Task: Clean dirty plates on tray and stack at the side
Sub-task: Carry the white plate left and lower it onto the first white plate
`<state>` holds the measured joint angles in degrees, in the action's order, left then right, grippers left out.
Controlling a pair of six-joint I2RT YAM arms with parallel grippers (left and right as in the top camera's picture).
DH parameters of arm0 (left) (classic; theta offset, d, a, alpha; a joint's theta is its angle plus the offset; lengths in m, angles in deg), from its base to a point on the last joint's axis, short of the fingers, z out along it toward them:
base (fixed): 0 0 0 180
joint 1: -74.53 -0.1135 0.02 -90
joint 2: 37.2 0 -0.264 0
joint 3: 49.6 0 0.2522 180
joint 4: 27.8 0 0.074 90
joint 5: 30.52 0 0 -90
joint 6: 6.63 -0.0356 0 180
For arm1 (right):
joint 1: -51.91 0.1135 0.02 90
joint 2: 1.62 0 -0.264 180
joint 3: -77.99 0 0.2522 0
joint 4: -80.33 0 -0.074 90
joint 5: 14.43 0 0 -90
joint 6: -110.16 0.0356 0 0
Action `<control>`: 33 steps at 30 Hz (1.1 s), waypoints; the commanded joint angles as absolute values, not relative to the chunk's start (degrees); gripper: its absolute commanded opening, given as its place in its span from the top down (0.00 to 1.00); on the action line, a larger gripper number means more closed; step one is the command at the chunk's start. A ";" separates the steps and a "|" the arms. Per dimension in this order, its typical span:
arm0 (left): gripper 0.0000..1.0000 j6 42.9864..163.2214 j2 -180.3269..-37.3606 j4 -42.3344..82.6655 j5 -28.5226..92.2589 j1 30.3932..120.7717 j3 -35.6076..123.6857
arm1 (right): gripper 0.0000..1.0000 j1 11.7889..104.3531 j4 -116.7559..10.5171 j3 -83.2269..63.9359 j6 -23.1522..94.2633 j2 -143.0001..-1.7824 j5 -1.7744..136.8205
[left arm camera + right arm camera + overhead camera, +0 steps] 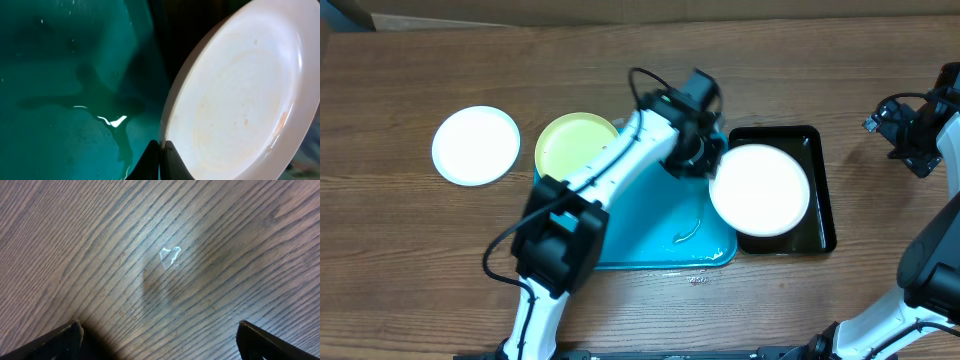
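Left wrist view: the left gripper (161, 150) pinches the white plate (235, 100) by its rim above the black tray (817, 160). So thin a hold could let it slip. The right gripper (157, 337), well right of the tray, gapes empty.

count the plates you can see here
3. first white plate lies on the table at far left; green plate sits at the blue tray's far left corner; second white plate is pinched by the left gripper above the black tray. None seems hidden.

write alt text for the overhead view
The left pincer grips a white plate by its rim above the black tray, next to the turquoise tray. A lime green plate lies at that tray's left corner; a second white plate sits on the table farther left.
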<state>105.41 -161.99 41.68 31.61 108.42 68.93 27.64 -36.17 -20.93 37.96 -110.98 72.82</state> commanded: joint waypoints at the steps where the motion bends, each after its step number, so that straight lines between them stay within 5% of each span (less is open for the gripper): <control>1: 0.96 101.32 -162.49 41.84 16.33 103.00 72.32 | 0.00 27.79 -36.34 -21.57 38.18 -109.73 72.93; 15: 0.96 97.04 -161.79 48.37 15.19 72.40 72.34 | 0.00 27.79 -36.34 -21.57 38.18 -109.73 72.93; 27: 0.96 100.71 -161.81 50.91 42.95 48.51 72.21 | 0.00 27.79 -36.34 -21.57 38.18 -109.73 72.93; 33: 0.96 101.83 -161.81 51.10 46.38 42.98 72.21 | 0.00 27.79 -36.34 -21.57 38.18 -109.73 72.93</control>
<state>100.82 -161.99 50.95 42.69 44.16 71.14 27.64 -36.15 -20.93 37.96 -110.98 72.82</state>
